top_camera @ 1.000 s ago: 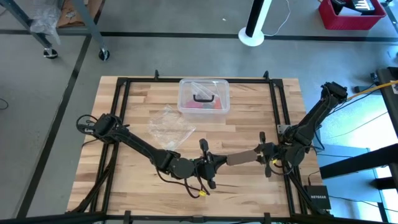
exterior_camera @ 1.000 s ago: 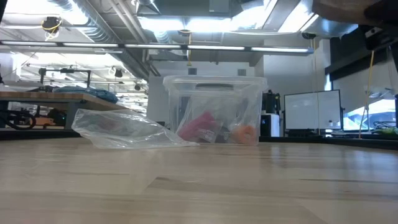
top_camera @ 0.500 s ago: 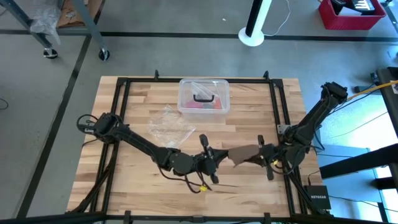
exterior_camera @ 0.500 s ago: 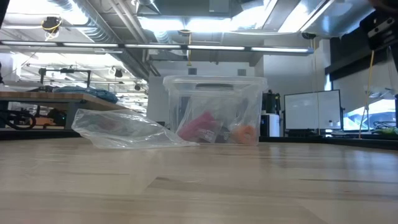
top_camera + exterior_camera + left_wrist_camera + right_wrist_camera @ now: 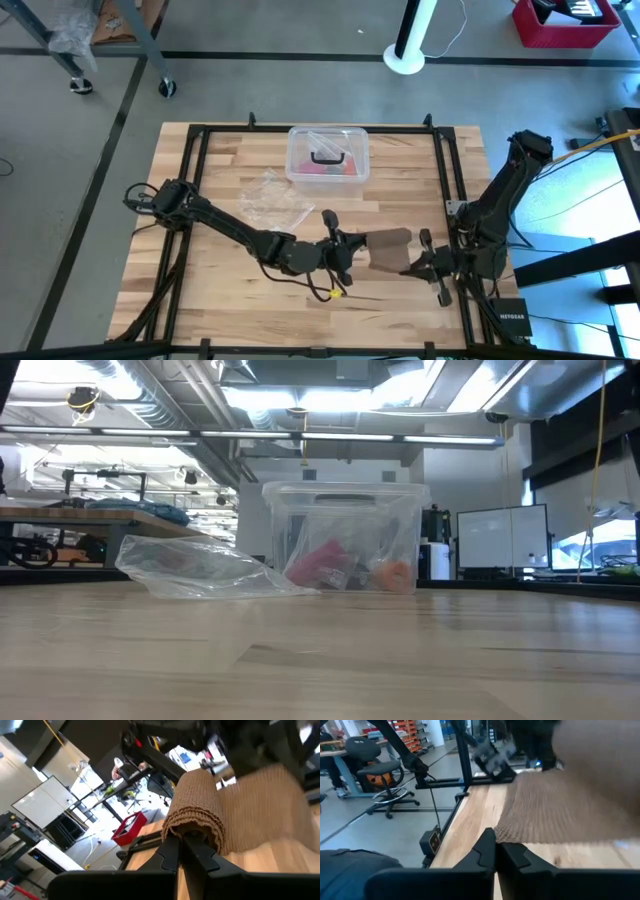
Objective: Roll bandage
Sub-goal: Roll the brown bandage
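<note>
Brown elastic bandage [image 5: 388, 250], lower centre, spans both grippers: left gripper [image 5: 343, 257] jaws clamped on its rolled end, right gripper [image 5: 418, 266] jaws pinching the loose end. Keep tension while winding.

We see the dull brown, ribbed elastic fabric bandage [image 5: 390, 250] held above the front middle of the wooden table, spanning the gap between the two arms. One end is wound into a small roll [image 5: 195, 820] with layered edges showing. The rest spreads out as a flat, slightly sagging strip [image 5: 560, 810] over the wood.
</note>
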